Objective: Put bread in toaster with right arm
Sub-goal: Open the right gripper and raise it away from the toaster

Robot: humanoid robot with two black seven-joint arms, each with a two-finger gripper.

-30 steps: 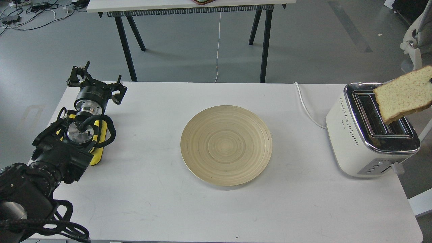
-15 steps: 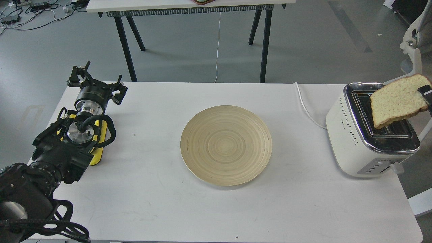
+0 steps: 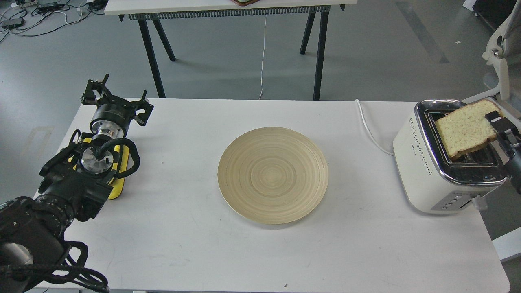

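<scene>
Right gripper [image 3: 497, 122], half cut off, on bread [image 3: 464, 128] over toaster [image 3: 423, 171]

Counter [image 3: 171, 252] carries everything. Plate [image 3: 272, 175] at centre. Toaster [image 3: 431, 171] at right end, slots running front to back, buttons on near face. Bread [image 3: 464, 129] tilted over toaster top, lower edge at slot, right gripper [image 3: 497, 122] on its right side. Cord [image 3: 368, 126] runs from toaster's left side back over far edge. Left gripper [image 3: 116, 99] at far-left corner, well apart from plate. Second table [image 3: 228, 6] behind counter.
</scene>
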